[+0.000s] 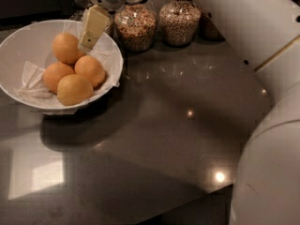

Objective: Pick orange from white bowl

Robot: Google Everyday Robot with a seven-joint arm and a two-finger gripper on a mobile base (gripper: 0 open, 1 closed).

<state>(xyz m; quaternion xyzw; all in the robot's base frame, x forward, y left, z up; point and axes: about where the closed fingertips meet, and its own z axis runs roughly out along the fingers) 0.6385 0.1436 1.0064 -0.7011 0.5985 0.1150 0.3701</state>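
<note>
The white bowl [18, 41] stands at the left of the dark counter, lined with crumpled white paper. Several oranges lie in it: one at the back [64, 48], one in the middle right [90, 70], one at the left [57, 76] and one at the front [74, 90]. My gripper [89, 40] hangs from the top over the bowl's back right rim, its cream fingers [94, 23] pointing down-left, the tip just right of the back orange. It holds nothing that I can see.
Glass jars of grains stand behind the bowl: one [136, 25] right beside the gripper, another [179, 20] further right. My white arm [262, 36] fills the right side, top to bottom. The counter's front edge [187, 205] runs along the bottom right.
</note>
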